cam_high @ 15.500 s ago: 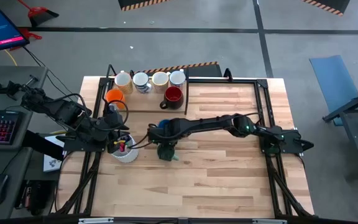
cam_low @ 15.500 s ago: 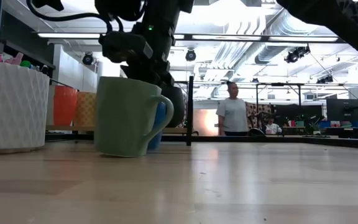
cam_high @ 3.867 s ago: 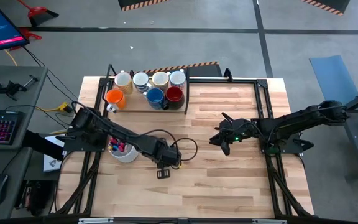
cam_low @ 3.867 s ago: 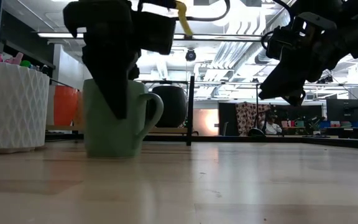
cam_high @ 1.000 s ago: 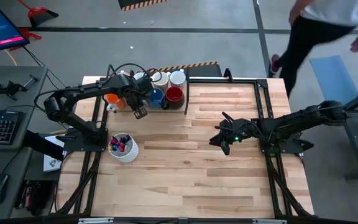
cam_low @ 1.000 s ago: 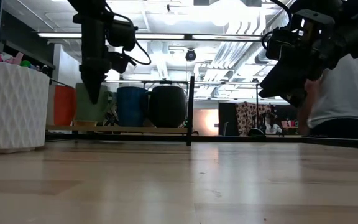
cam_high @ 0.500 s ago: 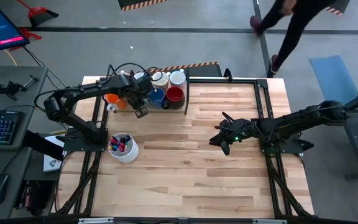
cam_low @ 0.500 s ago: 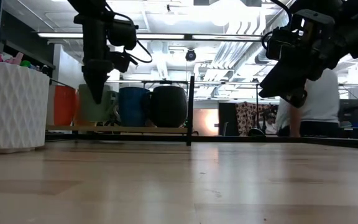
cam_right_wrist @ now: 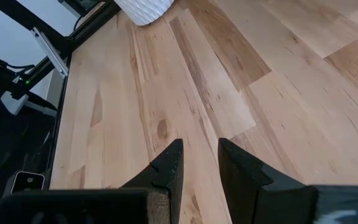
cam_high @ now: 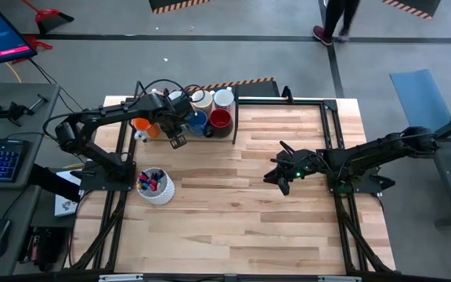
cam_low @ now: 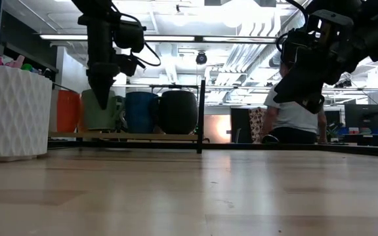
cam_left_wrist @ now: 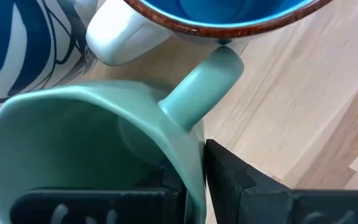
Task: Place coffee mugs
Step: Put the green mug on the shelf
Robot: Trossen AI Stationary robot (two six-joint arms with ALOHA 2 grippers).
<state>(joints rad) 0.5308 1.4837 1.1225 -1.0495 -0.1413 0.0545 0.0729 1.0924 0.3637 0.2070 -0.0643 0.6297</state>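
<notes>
Green mug [cam_left_wrist: 92, 143] largely hidden in the high view under the left arm; its colour and shape are legible only in the low view [cam_low: 100, 110] and the left wrist view. In the left wrist view the mug's rim runs off the frame edge, and the blue mug [cam_left_wrist: 229, 15] and a white mug with blue pattern [cam_left_wrist: 17, 43] are cut off. Green mug stands upright, mouth up, long axis vertical, at the far-left corner of the desk [cam_high: 272, 227] among the other mugs: just beside the orange mug [cam_high: 142, 122] on one side and the blue mug [cam_high: 196, 121] on the other, dark red mug [cam_high: 219, 119] beyond that, a row of white mugs [cam_high: 200, 99] behind. Its handle [cam_left_wrist: 201, 87] points toward the base of the blue mug. Left end effector [cam_left_wrist: 191, 180] straddles the green mug's wall next to the handle, one finger inside and one outside; a slight gap shows at the outer finger, so I cannot tell whether it grips or has let go. Right end effector [cam_right_wrist: 196, 163] hangs over the middle-right of the desk, fingers a little apart, nothing between them. White pen holder [cam_high: 156, 188] stands near the left edge. Versus a second ago: mug, both arms unchanged in position; the person [cam_high: 337, 17] has moved off to the top of the high view.
</notes>
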